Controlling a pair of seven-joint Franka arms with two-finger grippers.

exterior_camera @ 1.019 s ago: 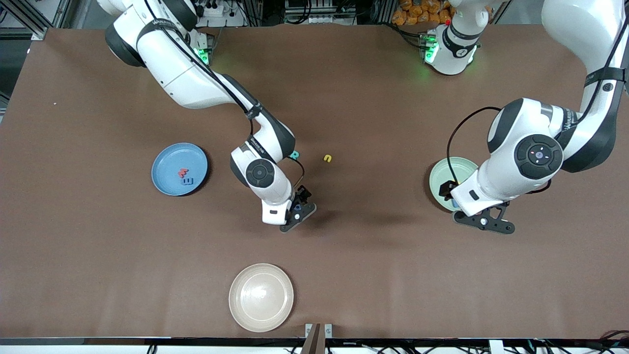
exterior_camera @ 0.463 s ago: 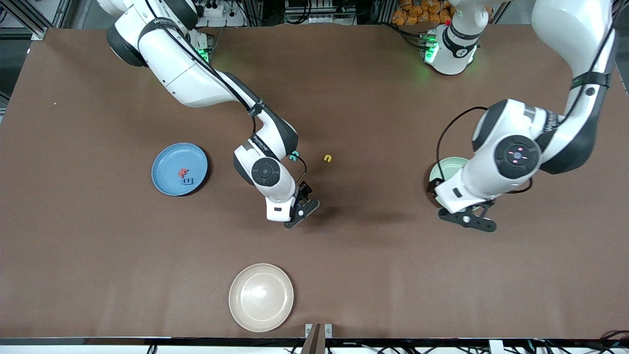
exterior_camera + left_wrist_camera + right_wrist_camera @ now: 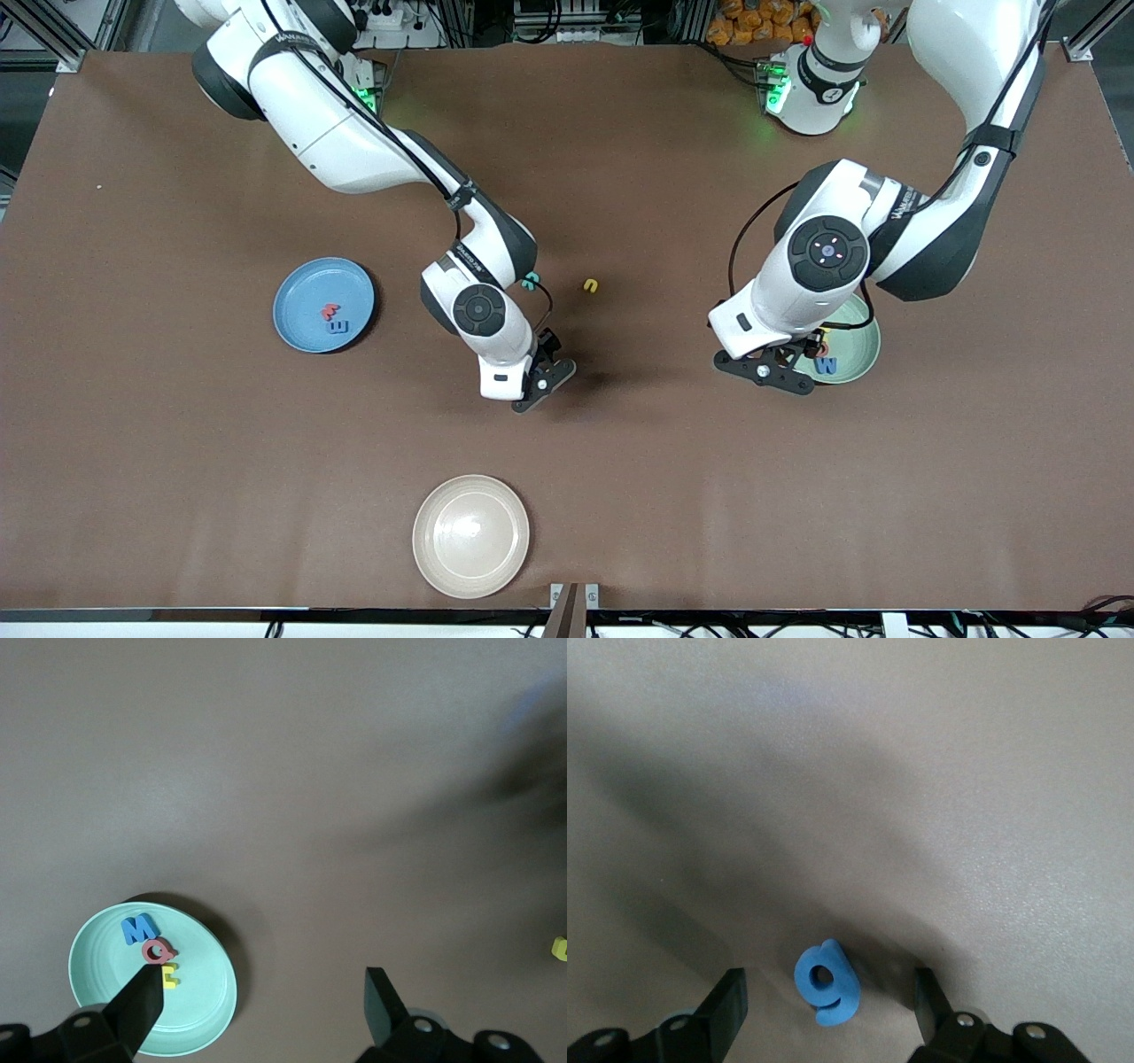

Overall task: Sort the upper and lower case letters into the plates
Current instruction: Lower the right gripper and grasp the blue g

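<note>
- The brown table (image 3: pixel 177 443) carries three plates and a few loose letters.
- The cream-white plate (image 3: pixel 470 535) sits near the table edge closest to the front camera, about midway along it; nothing lies in it.
- The light blue plate (image 3: pixel 323 304) sits toward the right arm's end of the table. In it lie a red-pink letter (image 3: pixel 330 311) and a blue letter (image 3: pixel 337 327), touching or nearly so.
- The pale mint green plate (image 3: pixel 152 979) sits toward the left arm's end. In it are a blue M (image 3: pixel 139 928), a red-pink letter (image 3: pixel 159 951) and a yellow letter (image 3: pixel 170 974), packed close together near the rim.
- The left gripper (image 3: pixel 264 1003) hangs over the table at the mint plate's rim, on the side toward the table's middle, fingers spread wide and holding nothing.
- The right gripper (image 3: pixel 829 1005) is low over the middle of the table, fingers spread, with a blue lowercase g (image 3: pixel 826 982) lying flat on the table between them; the fingers do not touch it.
- A yellow letter on the table (image 3: pixel 591 285) lies alone in the middle, farther from the front camera than the right gripper.
- A teal letter (image 3: pixel 530 282) shows just beside the right arm's wrist, partly hidden.
- Lettering runs along both arms' upper links, too small to read.
</note>
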